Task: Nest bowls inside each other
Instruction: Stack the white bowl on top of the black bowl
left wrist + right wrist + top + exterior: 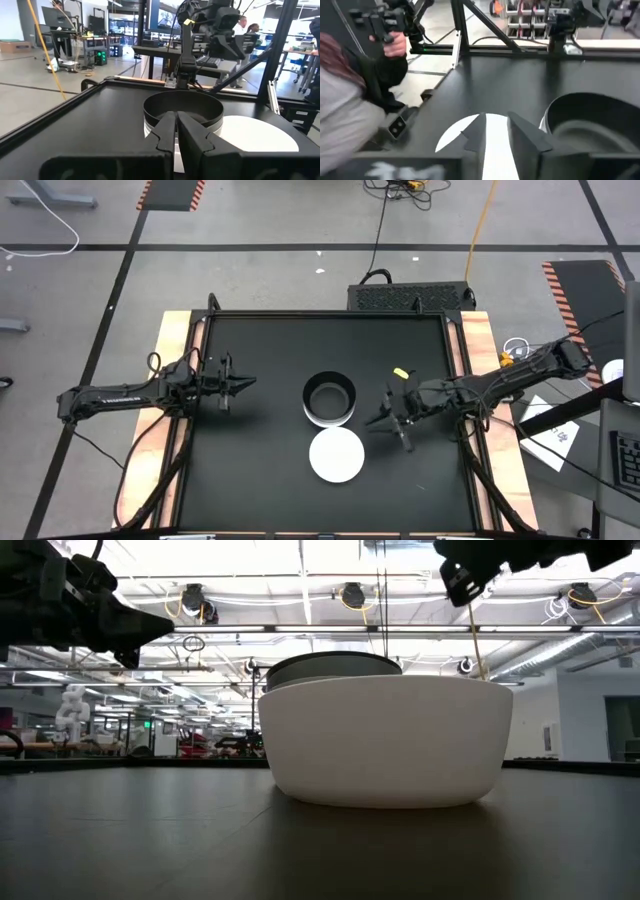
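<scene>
A: How much of the stack of round plastic bowls with the black one on top (330, 399) is visible?

B: From above, only the dark inside and a white rim below; how many bowls are nested cannot be counted. In the low view the single white round bowl (385, 739) covers nearly all of it.

A: And the person in the dark sleeve (380, 75)?

B: Blurred and cut off by the picture's edge in the right wrist view.

A grey concrete floor (250, 270) crossed by dark tape lines lies around the table, with striped hazard mats (172, 193) and loose cables (378, 235). Ceiling lights (300, 560) glow above desks (75, 37) and shelving.
</scene>
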You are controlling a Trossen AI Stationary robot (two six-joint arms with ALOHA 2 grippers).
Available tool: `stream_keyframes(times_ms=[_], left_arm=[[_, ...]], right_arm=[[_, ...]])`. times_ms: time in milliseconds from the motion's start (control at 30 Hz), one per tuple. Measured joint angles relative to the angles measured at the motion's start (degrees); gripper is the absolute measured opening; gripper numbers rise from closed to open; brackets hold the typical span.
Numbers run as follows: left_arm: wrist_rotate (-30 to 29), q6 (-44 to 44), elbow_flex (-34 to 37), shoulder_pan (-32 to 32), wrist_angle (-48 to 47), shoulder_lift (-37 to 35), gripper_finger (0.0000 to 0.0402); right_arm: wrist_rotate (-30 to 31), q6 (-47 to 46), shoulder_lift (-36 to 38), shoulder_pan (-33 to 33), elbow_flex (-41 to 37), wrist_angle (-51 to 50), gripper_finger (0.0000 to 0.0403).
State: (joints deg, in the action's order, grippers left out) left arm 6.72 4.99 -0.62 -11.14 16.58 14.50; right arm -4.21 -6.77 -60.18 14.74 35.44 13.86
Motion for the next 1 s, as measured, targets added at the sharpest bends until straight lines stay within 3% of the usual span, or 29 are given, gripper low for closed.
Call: stream_keyframes(times_ms=[233, 333, 667, 1000], left_arm=[[0.0, -0.2, 0.0, 0.0, 0.0, 0.0, 0.0021], [0.0, -0.6, 0.0, 0.0, 0.0, 0.0, 0.0021], [-0.1, -0.7, 0.0, 0.0, -0.1, 0.0, 0.0021], [-0.1, -0.7, 0.0, 0.0, -0.3, 0.0, 0.0021]], right_arm=[[0.0, -13.0, 0.0, 0.0, 4.5, -11.1, 0.0197], [0.0, -18.0, -0.1, -0.1, 5.9, -15.0, 0.0229], [-0.3, -24.7, -8.4, -0.8, 11.8, -22.9, 0.0210], [-0.5, -29.1, -20.3, -2.8, 23.7, -42.7, 0.0207]])
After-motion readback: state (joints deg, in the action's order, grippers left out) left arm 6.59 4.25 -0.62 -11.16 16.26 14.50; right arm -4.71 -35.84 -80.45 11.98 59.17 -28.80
